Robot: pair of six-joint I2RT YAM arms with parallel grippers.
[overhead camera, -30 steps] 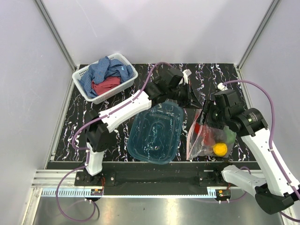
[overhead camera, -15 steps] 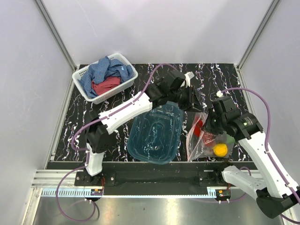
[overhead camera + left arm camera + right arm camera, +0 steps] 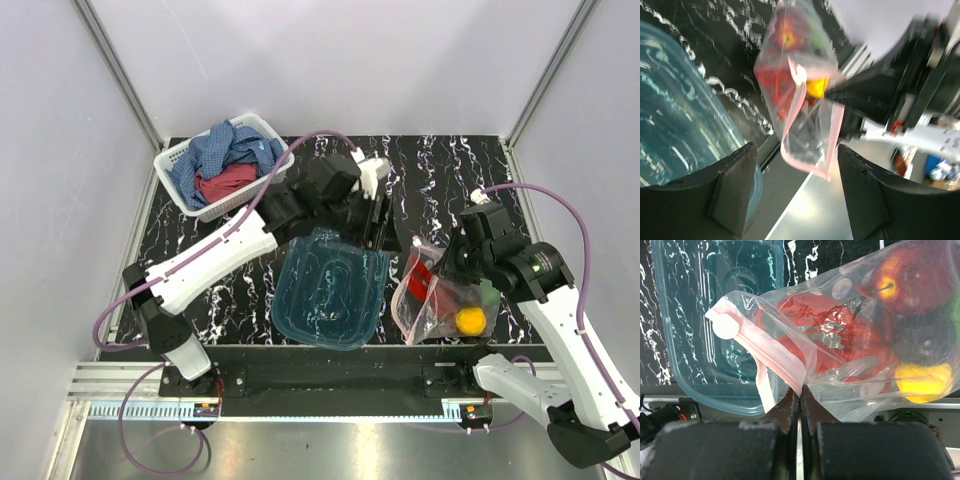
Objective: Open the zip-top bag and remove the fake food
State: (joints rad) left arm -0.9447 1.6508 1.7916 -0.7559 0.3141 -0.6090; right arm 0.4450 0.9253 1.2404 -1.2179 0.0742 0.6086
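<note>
Right jaws: clenched on one lip of the zip-top bag [image 3: 840, 335], pinching it at the pinkish-red zip strip [image 3: 775, 352]. Left jaws: released, standing wide with nothing between them, apart from the bag and facing its mouth, near the far edge of the teal tub [image 3: 330, 290].

The mouth gapes in part. The fake food [image 3: 920, 377] is inside, bunched toward the closed end. The bag is just right of the tub, by the counter's [image 3: 450, 165] near edge; whether it is lifted clear cannot be told.

Assessment: opening stage, one lip secured. The next move calls for the left jaws to take the opposite lip and draw it away, widening the mouth before any food comes out.
</note>
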